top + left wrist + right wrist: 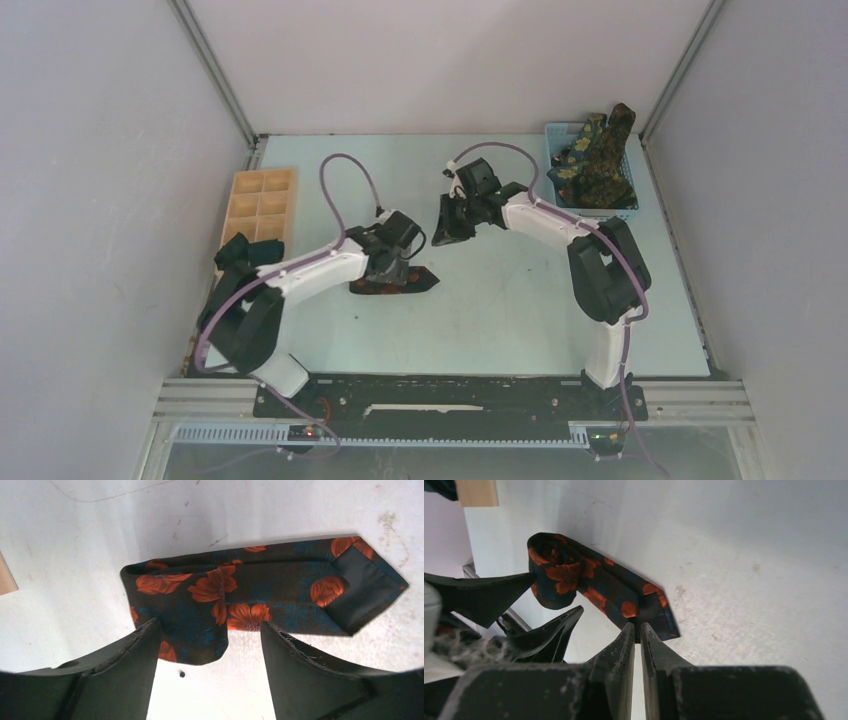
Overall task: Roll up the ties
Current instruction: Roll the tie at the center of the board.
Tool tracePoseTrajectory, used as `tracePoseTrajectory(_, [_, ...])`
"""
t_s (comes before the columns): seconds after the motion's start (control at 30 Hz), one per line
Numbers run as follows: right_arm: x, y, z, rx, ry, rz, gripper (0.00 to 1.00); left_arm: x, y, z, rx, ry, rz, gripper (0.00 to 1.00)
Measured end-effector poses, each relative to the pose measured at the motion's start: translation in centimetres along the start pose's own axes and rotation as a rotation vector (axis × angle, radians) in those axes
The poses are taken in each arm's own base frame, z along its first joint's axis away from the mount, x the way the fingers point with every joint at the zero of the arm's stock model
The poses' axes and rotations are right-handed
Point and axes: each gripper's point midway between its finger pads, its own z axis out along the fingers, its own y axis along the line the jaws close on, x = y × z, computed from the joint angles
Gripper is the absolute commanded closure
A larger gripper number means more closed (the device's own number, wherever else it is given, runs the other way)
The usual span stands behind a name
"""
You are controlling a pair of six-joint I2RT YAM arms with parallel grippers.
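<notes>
Ties: green spares (600,160) heaped in blue basket (552,130), far-right corner, prob. awaiting their turn. Black/orange tie (240,600) lies folded, left end loosely rolled up, mid-table, directly under L gripper (210,625). L jaws released, straddling tie's near edge, likely lining up a fresh grip. R gripper (636,626) clenched, empty, hovering near tie's pointed end.

Soft, even overhead light; top view sharp. Wrist cams brighter: counter (310,505) nearly washed out, soft shadow behind tie (260,590), near fingers (310,675) dark, sl. blurred.
</notes>
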Motion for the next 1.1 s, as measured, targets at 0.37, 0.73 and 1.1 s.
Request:
tracePoseTrajectory(0.37, [1.5,6.8,1.4,-0.146,0.019,-0.065,0.73,-1.8,4.7,-4.7,0.107,-0.247,-0.273,0.23])
tracePoseTrajectory(0.73, [3.9,13.5,5.3,-0.249,0.085,-0.128,0.79,2.8,8.8,-1.8,0.2,-0.262,-0.546,0.2])
tracePoseTrajectory(1.1, [5.8,12.2,9.3,-0.184,0.147,-0.108,0.84,2.5,8.5,-1.2,0.317,-0.281,-0.64,0.18])
